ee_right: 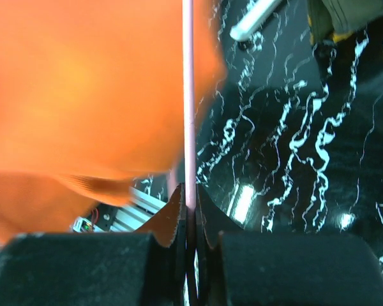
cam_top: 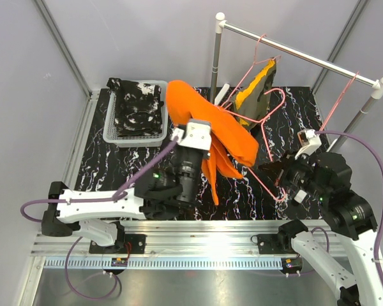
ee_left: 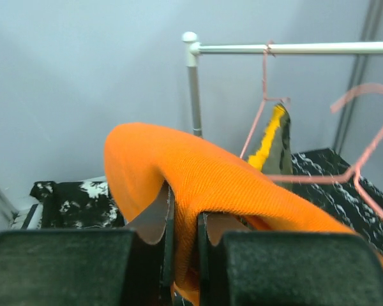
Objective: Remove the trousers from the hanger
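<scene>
The plain orange trousers hang in the air over the table. My left gripper is shut on a fold of them, and in the left wrist view the orange cloth is pinched between the jaws of that gripper. Their right end still drapes over a pink wire hanger. My right gripper is shut on that hanger's wire, high over the table's right half. The camouflage trousers hang on another pink hanger from the rail. The black speckled trousers lie in the basket.
A white mesh basket stands at the table's back left. A white rail on two posts crosses the back right, with an empty pink hanger near its right end. The tabletop is black marble-patterned.
</scene>
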Controlling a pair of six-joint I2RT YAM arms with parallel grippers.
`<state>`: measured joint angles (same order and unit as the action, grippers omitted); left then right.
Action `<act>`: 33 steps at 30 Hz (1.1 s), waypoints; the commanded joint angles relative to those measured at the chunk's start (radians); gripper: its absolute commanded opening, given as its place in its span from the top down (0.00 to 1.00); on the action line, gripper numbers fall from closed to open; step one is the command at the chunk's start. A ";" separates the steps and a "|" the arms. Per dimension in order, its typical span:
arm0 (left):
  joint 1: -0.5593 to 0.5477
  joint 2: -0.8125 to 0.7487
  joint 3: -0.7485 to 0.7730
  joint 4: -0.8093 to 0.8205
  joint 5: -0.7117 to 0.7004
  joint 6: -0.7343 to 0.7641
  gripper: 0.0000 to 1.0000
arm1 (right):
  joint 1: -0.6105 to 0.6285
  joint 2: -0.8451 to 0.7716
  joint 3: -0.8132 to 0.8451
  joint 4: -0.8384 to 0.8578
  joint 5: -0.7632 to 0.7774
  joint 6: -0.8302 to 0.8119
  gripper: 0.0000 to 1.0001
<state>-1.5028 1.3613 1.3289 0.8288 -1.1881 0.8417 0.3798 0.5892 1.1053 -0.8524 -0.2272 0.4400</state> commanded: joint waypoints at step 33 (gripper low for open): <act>1.130 -0.090 0.122 -0.915 0.535 -0.593 1.00 | 0.001 -0.158 0.387 -0.146 -0.132 -0.201 1.00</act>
<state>-0.4164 1.1786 1.4456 -0.1566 -0.8494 0.2611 0.3794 0.4389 1.4731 -0.9897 -0.3393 0.2642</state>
